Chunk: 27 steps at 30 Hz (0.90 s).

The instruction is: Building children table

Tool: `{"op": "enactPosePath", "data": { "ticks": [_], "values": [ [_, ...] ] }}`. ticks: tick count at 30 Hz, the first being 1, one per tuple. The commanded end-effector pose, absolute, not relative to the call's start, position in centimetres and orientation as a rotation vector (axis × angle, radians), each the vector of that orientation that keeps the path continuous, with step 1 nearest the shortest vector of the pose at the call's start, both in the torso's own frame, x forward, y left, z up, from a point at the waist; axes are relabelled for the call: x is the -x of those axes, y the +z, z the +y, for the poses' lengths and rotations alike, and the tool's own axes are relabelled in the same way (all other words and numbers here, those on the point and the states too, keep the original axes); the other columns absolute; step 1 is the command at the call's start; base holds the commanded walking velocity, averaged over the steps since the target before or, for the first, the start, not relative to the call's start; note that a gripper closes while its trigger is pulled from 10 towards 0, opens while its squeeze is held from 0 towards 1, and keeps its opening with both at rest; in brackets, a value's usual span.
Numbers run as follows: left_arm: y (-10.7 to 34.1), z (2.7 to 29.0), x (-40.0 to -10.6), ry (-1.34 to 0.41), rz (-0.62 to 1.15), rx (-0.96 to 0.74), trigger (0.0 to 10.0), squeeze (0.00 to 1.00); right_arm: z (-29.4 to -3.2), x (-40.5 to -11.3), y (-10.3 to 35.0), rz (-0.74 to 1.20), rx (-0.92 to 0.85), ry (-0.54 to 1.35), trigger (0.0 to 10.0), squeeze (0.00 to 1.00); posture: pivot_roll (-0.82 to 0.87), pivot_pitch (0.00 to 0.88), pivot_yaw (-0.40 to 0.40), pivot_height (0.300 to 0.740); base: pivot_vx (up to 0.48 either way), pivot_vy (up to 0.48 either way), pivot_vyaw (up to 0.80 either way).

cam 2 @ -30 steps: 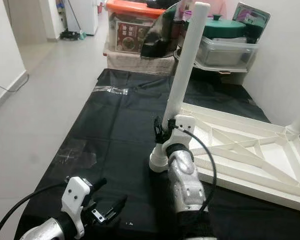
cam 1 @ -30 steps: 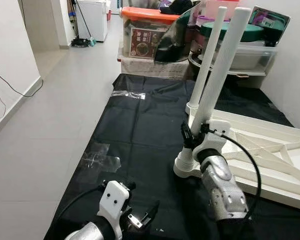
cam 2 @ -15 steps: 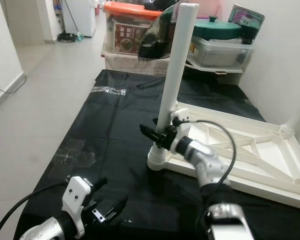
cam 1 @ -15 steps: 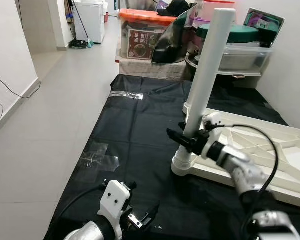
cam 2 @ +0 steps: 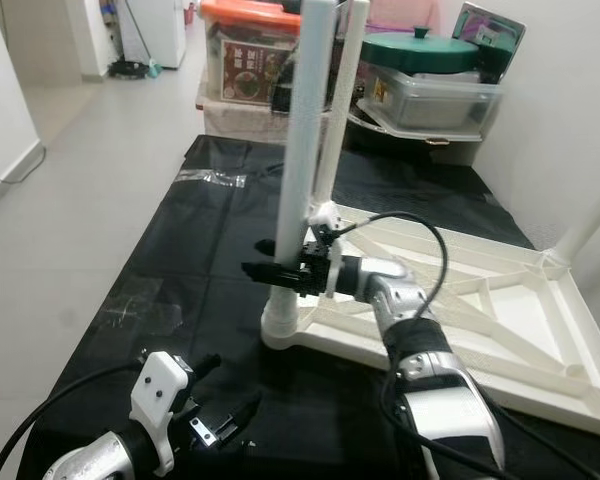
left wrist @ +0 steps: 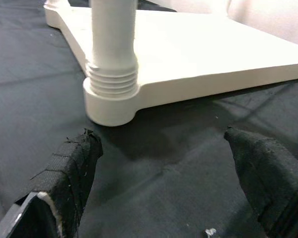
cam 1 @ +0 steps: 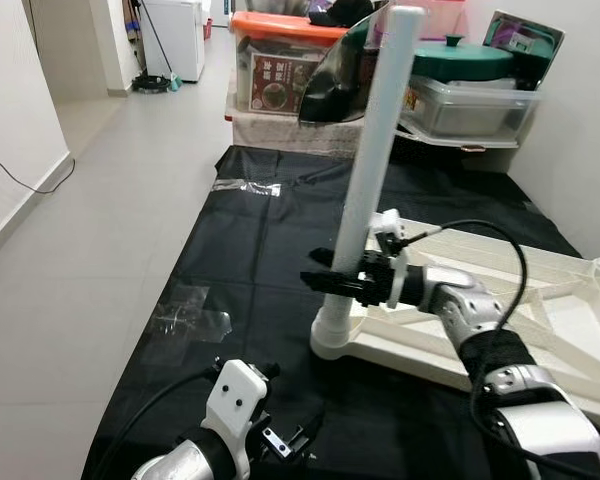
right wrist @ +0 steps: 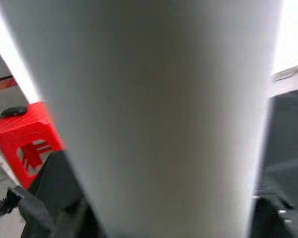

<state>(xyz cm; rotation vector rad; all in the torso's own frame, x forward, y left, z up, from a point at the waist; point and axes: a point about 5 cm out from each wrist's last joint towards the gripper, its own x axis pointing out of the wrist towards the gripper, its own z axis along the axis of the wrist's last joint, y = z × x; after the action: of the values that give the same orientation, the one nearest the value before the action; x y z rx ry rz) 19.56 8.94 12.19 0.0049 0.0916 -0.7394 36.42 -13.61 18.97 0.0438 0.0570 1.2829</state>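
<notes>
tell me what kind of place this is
Probably a home hallway or spare room used for storage: pale tiled floor, a stack of plastic storage boxes against the far wall, and a white fridge down the corridor.

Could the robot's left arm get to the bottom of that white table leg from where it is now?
Probably yes. The left gripper hangs low and open over the black sheet, and its wrist view looks straight at the leg's threaded base with only bare sheet between.
</notes>
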Motion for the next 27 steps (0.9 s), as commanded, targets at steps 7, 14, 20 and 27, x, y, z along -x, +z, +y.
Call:
{"op": "enactPosePath", "data": {
  "ticks": [7,14,20,27],
  "values": [
    [12.4,10.0,-20.8,-0.669,0.052,-0.068,10.0,0.00,-12.8,-35.7,17.8,0.025,-0.064,1.296,0.0,0.00,0.27,0.000,-0.123,0.740,0.000,0.000,0.00],
    [13.5,12.2,-24.2,-0.502,-0.022,-0.053,10.0,0.00,-13.4,-34.4,16.1,-0.037,-0.124,1.034,0.0,0.00,0.24,0.000,-0.104,0.740,0.000,0.000,0.00],
    [13.8,12.8,-24.9,-0.459,-0.031,-0.038,10.0,0.00,-13.5,-33.8,15.5,-0.051,-0.135,0.940,0.0,0.00,0.23,0.000,-0.103,0.740,0.000,0.000,0.00],
    [11.3,10.5,-22.0,-0.565,0.105,0.111,10.0,0.00,-14.2,-33.2,13.7,0.005,-0.097,0.346,0.0,0.00,0.23,0.000,-0.111,0.740,0.000,0.000,0.00]
  ]
}}
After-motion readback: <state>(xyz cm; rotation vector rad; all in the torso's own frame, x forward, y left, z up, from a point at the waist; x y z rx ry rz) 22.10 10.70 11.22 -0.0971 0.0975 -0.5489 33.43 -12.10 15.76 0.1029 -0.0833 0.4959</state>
